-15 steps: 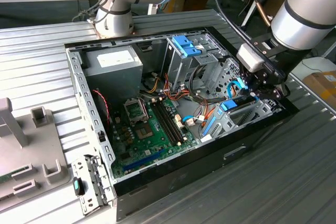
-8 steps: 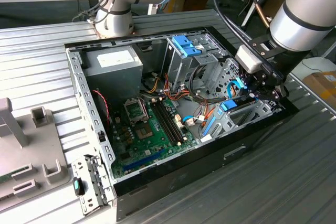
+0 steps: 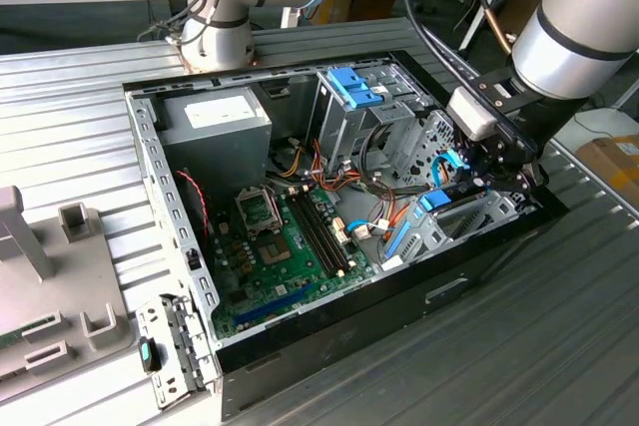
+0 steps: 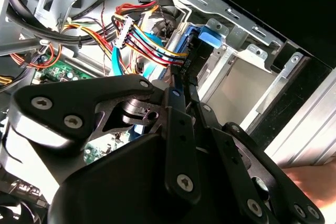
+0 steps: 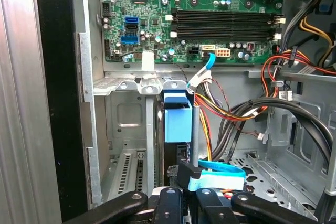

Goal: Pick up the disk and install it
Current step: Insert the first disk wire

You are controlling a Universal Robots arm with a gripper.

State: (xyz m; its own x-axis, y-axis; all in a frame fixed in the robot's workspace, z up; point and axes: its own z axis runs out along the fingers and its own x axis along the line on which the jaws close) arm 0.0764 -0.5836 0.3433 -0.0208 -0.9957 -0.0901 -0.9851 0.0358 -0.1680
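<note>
The disk (image 5: 177, 116) stands on edge in the drive cage (image 3: 469, 221) at the front corner of the open computer case, on the exterior view's right. Its blue carrier (image 3: 432, 203) pokes out of the cage top, and in the second wrist view the carrier's blue tab (image 4: 212, 35) lies just past my fingertips. My gripper (image 3: 477, 169) hangs right over the cage. Its black fingers (image 4: 178, 124) are drawn close together, with their tips on the black power plug at the disk's end. In the first wrist view the gripper (image 5: 189, 179) meets the plug from below the blue carrier.
Bundles of coloured power wires (image 4: 142, 38) and a light blue data cable (image 5: 215, 174) run close beside the disk. The motherboard (image 3: 290, 246) covers part of the case floor. A second cage with a blue bracket (image 3: 351, 87) stands at the back, beside the grey power supply box (image 3: 215, 127). A hand (image 4: 312, 179) is nearby.
</note>
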